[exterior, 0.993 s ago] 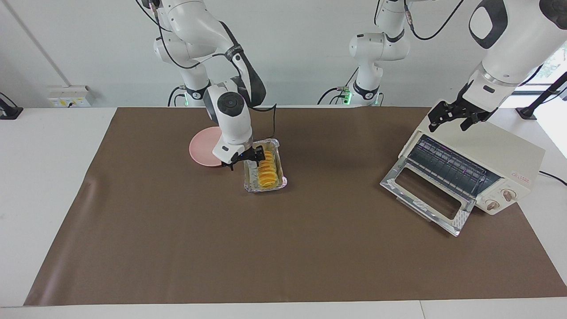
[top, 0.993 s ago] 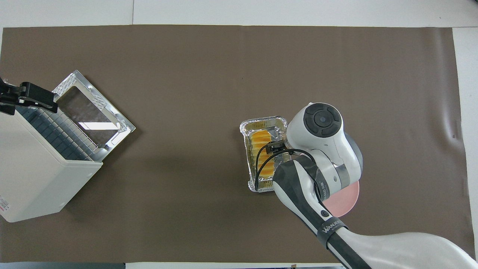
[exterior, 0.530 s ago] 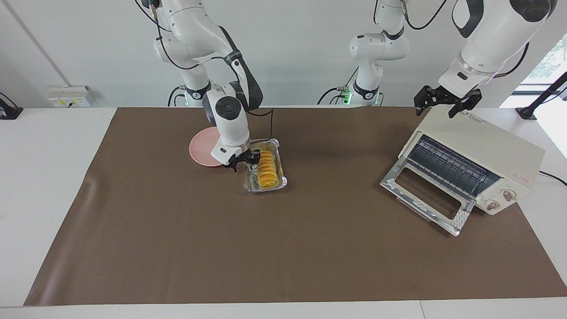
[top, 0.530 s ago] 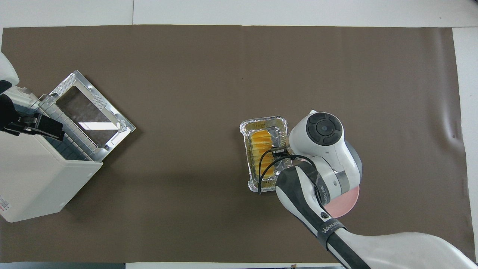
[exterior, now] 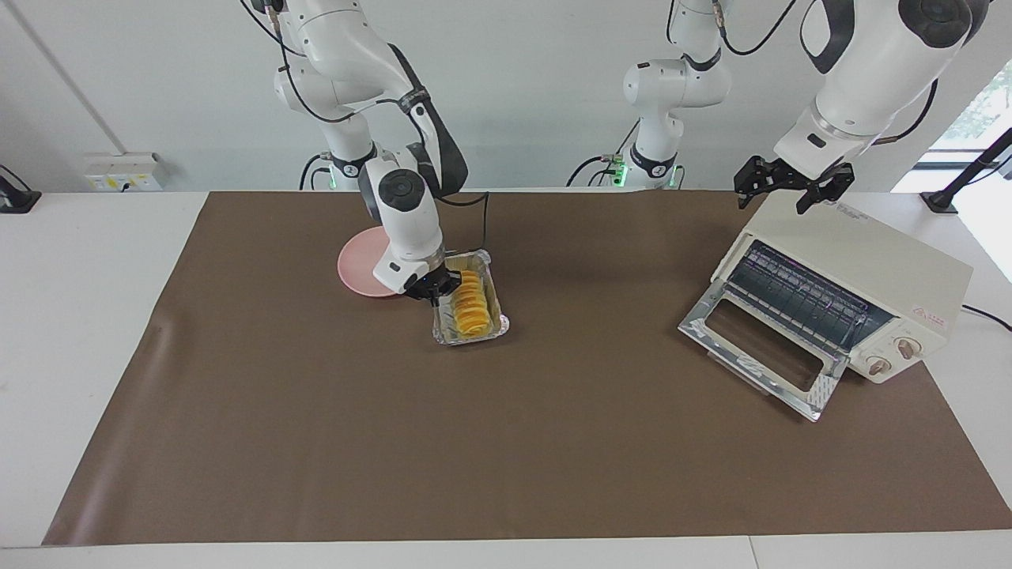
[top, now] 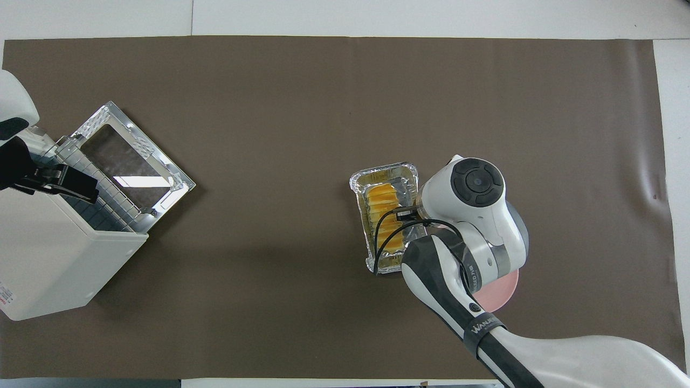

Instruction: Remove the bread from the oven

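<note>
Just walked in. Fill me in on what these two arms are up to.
The bread is out of the oven and lies in a foil tray mid-table, beside a pink plate. The right gripper is down at the tray's edge nearest the plate. The oven stands at the left arm's end with its door folded open and its rack bare. The left gripper hangs over the oven's top, holding nothing.
</note>
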Action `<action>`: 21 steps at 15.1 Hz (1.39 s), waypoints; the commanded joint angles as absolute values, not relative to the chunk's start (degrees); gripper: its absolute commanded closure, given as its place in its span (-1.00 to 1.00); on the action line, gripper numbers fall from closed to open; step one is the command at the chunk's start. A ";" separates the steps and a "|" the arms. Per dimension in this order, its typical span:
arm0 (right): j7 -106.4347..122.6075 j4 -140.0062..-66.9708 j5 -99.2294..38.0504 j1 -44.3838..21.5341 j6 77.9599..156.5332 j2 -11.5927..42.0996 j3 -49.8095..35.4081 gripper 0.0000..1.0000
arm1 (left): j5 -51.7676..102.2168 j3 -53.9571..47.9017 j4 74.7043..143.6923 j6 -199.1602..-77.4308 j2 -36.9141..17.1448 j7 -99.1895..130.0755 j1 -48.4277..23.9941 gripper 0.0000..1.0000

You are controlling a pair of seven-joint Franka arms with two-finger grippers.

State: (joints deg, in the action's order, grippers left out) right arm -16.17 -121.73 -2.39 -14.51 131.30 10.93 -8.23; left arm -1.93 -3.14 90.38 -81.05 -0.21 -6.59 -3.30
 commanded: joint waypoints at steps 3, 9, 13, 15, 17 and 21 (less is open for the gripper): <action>-7.39 -114.62 -8.17 -4.68 130.78 12.74 -8.53 1.00 | -2.90 -3.69 91.41 -81.47 0.61 -7.21 -2.90 -1.00; 1.49 -114.70 -8.26 5.97 133.06 17.04 -8.44 1.00 | -2.90 -3.43 91.23 -81.74 1.05 -6.94 -2.20 -1.00; 1.41 -114.61 -8.26 6.07 133.68 17.23 -8.44 0.09 | -2.90 -3.34 91.23 -81.65 1.32 -7.03 -2.11 -1.00; 1.32 -113.82 -8.18 5.80 132.64 16.79 -8.44 -1.00 | -2.90 -3.34 91.23 -81.65 1.32 -7.03 -2.11 -1.00; 1.14 -109.54 -7.65 5.27 127.12 16.44 -8.35 -1.00 | -2.90 -3.34 91.23 -81.65 1.32 -7.03 -2.11 -1.00; -1.04 -106.17 -7.29 2.83 124.27 16.79 -8.35 -1.00 | -2.90 -3.34 91.23 -81.65 1.32 -7.03 -2.11 -1.00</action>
State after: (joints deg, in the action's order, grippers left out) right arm 0.66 -106.60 -7.51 4.68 124.27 16.26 -8.26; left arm -1.97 -2.95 90.35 -81.08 0.23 -6.59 -2.63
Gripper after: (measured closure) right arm 0.220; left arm 0.000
